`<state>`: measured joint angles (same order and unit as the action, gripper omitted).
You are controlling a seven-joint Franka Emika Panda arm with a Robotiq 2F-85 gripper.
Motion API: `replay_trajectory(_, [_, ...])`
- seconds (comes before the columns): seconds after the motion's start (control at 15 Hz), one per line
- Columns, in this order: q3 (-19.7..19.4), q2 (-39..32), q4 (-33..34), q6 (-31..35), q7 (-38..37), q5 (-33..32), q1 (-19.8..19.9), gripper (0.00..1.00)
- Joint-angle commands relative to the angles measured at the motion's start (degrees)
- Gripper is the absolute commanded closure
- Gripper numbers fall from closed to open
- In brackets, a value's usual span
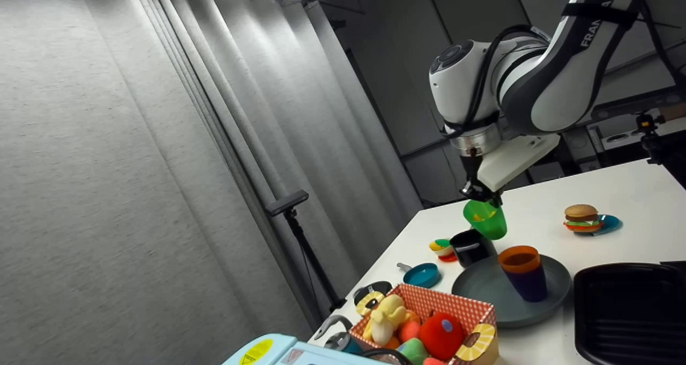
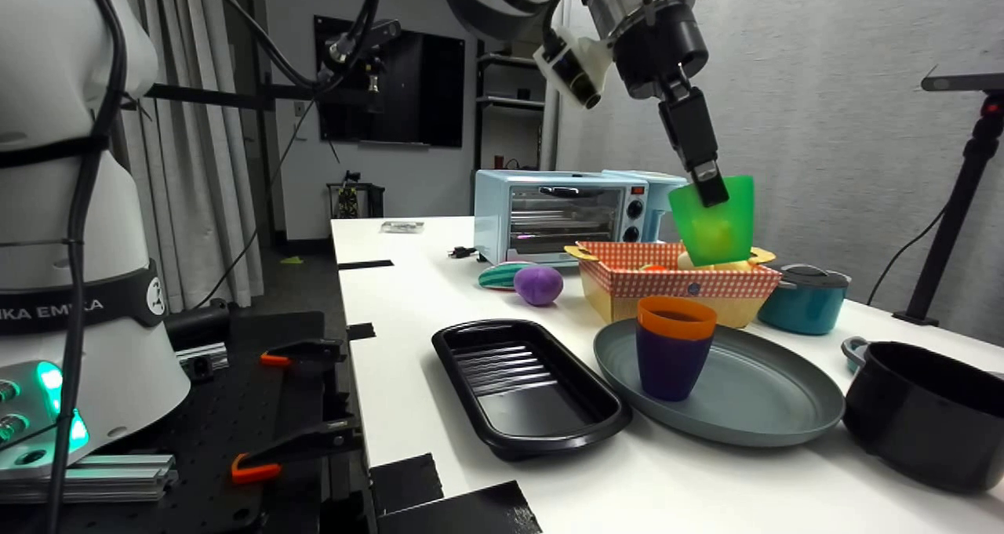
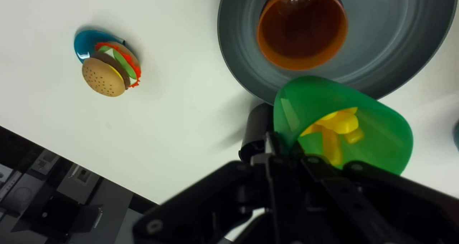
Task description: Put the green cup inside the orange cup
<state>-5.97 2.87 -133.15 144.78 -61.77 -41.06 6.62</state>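
The green cup (image 1: pixel 482 223) hangs in the air, tilted, with yellow pieces inside that show in the wrist view (image 3: pixel 383 129). My gripper (image 3: pixel 283 147) is shut on the green cup's wall at its rim. In an exterior view the gripper (image 2: pixel 710 185) holds the green cup (image 2: pixel 725 240) above the table. The orange cup (image 2: pixel 676 320) is nested upright in a purple cup (image 2: pixel 673 365), with its rim showing. The purple cup stands on a grey plate (image 2: pixel 753 416). In the wrist view the orange cup's open mouth (image 3: pixel 303 29) lies beyond the green cup, apart from it.
A black pot (image 2: pixel 925 416) stands beside the plate, partly below the green cup in an exterior view. A black baking tray (image 2: pixel 533 385) lies on the plate's far side from the pot. A checked basket (image 2: pixel 659 287), a toaster oven (image 2: pixel 565 212) and a toy burger (image 3: pixel 111 70) are around.
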Motion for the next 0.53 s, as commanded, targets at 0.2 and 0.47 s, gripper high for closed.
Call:
replay_trajectory(0.2, [1.44,4.71,-4.72,-1.84,4.46,6.32,-0.18,0.99])
replay_trajectory(0.47, [1.66,4.17,-6.41,-1.54,5.51,8.04,0.33,0.99])
